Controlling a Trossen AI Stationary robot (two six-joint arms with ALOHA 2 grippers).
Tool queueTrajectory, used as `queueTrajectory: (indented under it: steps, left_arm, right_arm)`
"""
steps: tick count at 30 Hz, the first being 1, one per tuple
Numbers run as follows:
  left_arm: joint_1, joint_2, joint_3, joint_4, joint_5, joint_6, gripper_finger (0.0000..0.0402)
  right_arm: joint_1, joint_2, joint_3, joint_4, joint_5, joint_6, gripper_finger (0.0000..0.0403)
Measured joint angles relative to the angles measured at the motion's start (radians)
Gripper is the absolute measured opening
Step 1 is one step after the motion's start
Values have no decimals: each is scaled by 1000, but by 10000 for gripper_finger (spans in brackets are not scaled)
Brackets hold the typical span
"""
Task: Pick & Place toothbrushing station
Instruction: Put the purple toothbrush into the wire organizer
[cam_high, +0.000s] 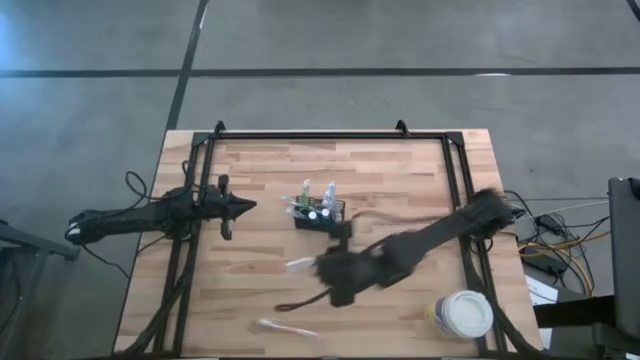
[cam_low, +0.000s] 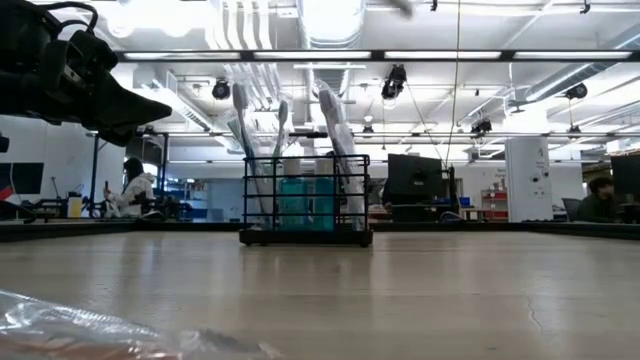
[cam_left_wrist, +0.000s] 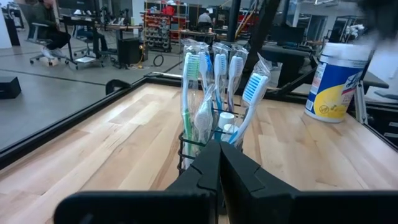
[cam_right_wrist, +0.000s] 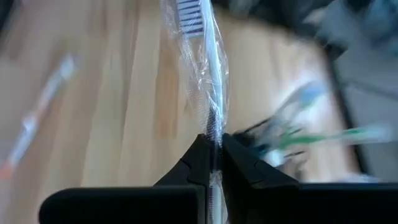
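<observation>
Caddy (cam_high: 318, 216): mid-table, several wrapped brushes standing inside.
Right gripper (cam_right_wrist: 214, 152): pinching a wrapped toothbrush (cam_right_wrist: 205, 68) near the caddy.
Left gripper (cam_left_wrist: 219, 163): pressed together, empty, waiting.
Left over: another toothbrush (cam_high: 285, 328) lying by the front edge.

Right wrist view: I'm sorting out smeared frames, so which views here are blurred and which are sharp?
Right wrist view: table and background streak, while the wrapped toothbrush in the right gripper stays fairly sharp. High view: the right arm smears. Left wrist view: the caddy is crisp. Low view: ceiling lights glare; foreground plastic is blurred.
</observation>
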Motion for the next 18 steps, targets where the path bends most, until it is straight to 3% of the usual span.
queueTrajectory:
  steps: [11, 18]
  left_arm:
    - [0, 0, 0, 1, 0, 19, 10]
    - [0, 0, 0, 2, -1, 10, 10]
  right_arm:
    - [-30, -649, -727, 629, 10, -113, 13]
    - [-55, -977, -1100, 867, -20, -143, 13]
